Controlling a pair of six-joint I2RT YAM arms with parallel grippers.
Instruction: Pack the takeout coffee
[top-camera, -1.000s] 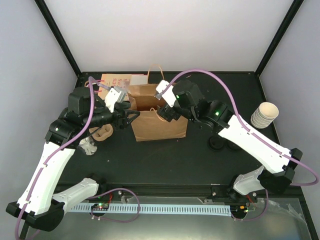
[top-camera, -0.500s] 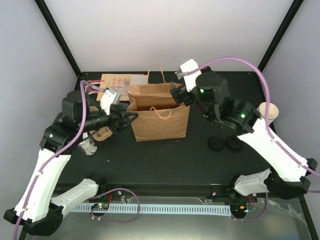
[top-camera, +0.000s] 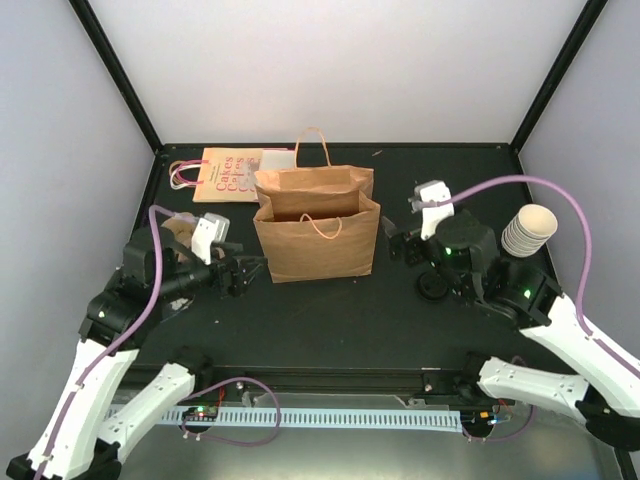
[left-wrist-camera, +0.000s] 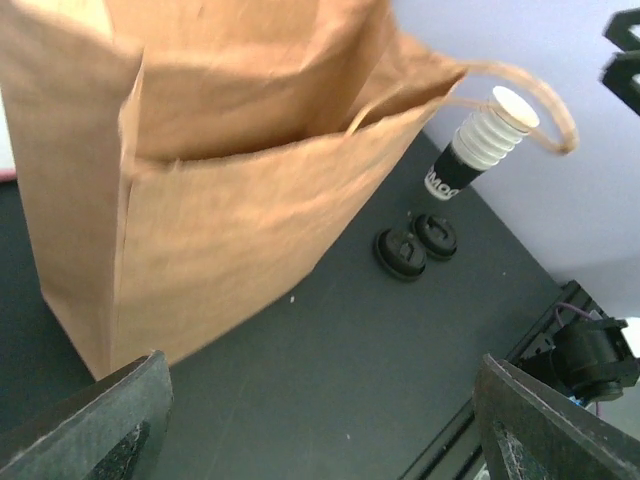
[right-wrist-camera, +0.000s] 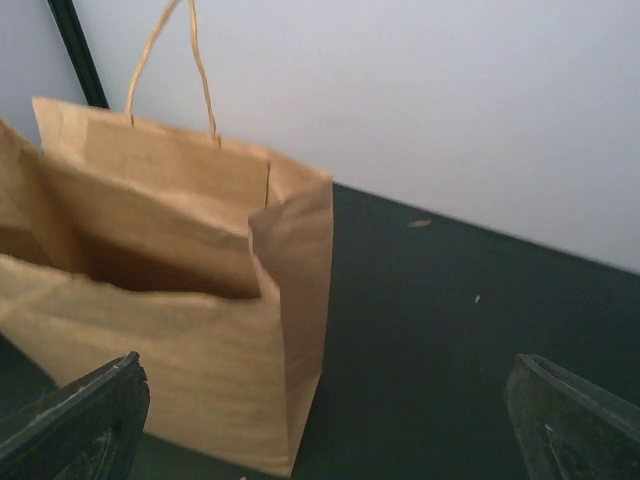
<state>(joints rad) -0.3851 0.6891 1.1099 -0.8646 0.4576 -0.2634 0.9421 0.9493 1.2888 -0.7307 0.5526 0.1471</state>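
Moved: both arms have drawn back from the upright brown paper bag (top-camera: 318, 240).
Left gripper (top-camera: 250, 272): fingers apart, empty, left of bag.
Right gripper (top-camera: 392, 246): fingers wide apart, empty, right of bag.
Black-lidded cream paper coffee cup: hidden from every view.

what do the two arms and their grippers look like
The left arm and right arm have white shell links between black joints, with a lilac cable looping along each. A small white camera block sits on each wrist. The left gripper and right gripper are black; their fingers look dark grey and matte. Small green lights glow on the right arm.
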